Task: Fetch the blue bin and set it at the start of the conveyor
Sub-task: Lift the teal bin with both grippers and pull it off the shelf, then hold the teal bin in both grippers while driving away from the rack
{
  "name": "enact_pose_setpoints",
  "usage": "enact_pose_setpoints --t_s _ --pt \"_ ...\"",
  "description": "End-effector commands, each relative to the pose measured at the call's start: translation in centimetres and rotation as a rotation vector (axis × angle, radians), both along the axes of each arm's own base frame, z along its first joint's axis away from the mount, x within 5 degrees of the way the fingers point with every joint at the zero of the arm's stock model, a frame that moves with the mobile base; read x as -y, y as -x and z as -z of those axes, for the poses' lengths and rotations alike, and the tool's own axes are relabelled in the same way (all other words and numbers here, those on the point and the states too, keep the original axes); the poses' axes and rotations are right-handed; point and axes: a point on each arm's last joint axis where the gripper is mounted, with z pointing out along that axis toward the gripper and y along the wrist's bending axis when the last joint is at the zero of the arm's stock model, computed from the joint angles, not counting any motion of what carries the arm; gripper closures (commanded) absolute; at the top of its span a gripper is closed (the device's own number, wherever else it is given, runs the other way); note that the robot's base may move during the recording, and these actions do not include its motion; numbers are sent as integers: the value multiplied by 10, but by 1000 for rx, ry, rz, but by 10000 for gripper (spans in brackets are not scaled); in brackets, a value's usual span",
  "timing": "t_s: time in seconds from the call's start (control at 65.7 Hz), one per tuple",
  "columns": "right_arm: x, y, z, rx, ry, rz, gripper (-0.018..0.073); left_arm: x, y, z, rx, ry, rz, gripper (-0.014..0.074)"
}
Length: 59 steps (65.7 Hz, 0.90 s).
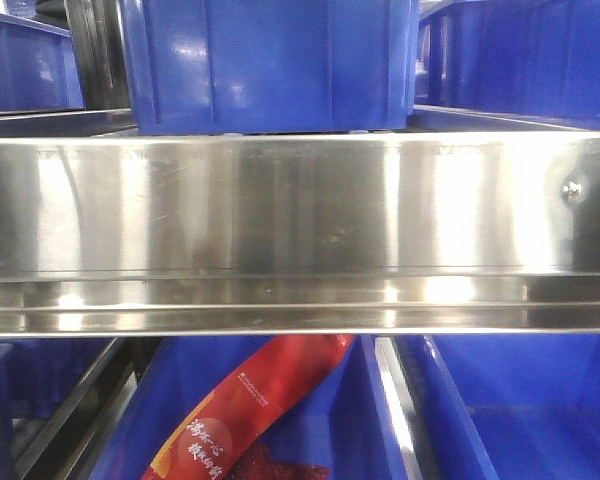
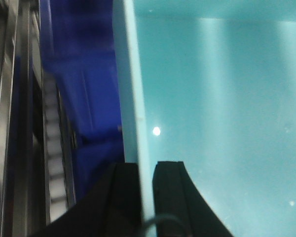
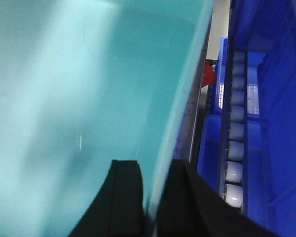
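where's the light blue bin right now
Only in the wrist views: the left claw and right claw each clamp a wall of the light blue bin, dark blue bins just beside it.

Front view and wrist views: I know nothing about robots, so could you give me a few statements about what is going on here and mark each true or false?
1. The left gripper has the blue bin wall between its fingers. True.
2. The right gripper holds nothing. False: it grips the bin's wall too.
3. A red packet lies in a dark blue storage bin below the steel rail. True.
4. The bin above the rail is green. False: that upper bin is dark blue.
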Motion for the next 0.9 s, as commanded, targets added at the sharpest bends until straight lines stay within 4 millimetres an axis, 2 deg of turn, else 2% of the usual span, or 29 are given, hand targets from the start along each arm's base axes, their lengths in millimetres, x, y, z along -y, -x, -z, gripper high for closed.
enact_pose_setpoints --t_s 0.0,0.396,0.883 --pt "5 3 -8 54 37 -2 711 0 1 -19 149 34 8 708" --pt "5 3 -8 54 37 -2 711 2 -5 -37 351 94 9 708" --pt "4 3 -9 66 34 -2 711 3 -6 -45 436 120 10 708"
